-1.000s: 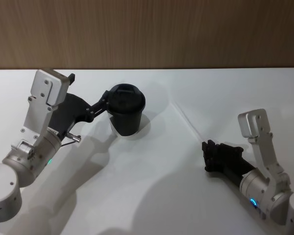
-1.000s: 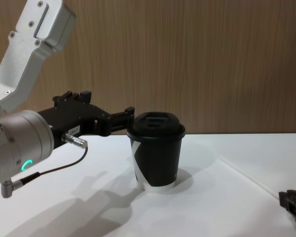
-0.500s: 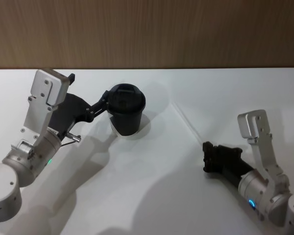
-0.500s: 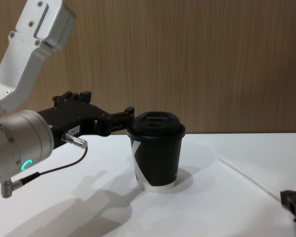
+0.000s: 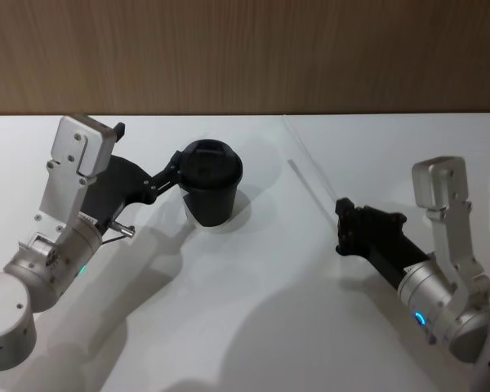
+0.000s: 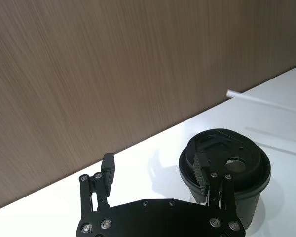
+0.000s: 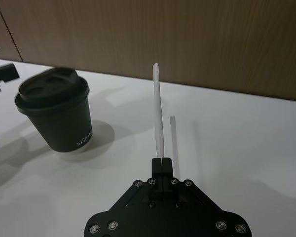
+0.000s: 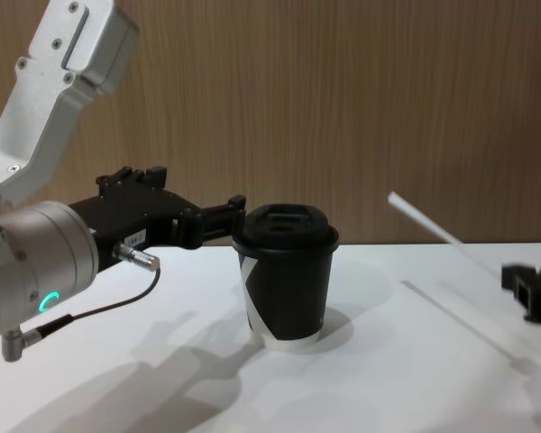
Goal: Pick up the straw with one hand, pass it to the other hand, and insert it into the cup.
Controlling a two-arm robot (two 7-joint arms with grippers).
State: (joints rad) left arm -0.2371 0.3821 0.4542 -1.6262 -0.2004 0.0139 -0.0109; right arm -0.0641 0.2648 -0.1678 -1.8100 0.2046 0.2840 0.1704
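Wood wall (image 5: 245, 57) at twelve o'clock, white bench (image 5: 253, 327) below it. Your cup (image 5: 212, 192) stands upright on the bench, lid on. Your left claw (image 6: 155, 168) sits at the cup's nine o'clock, spread wide, with one finger (image 6: 209, 180) right at the lid's edge. At the cup's three o'clock, your right claw (image 7: 162, 162) is pinched tight on the straw (image 7: 159, 113). It holds the straw above the bench, tip angled up toward eleven.

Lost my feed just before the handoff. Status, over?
Right claw shut on the straw, held off the table. Left claw open beside the cup. Cup stands between the two claws.
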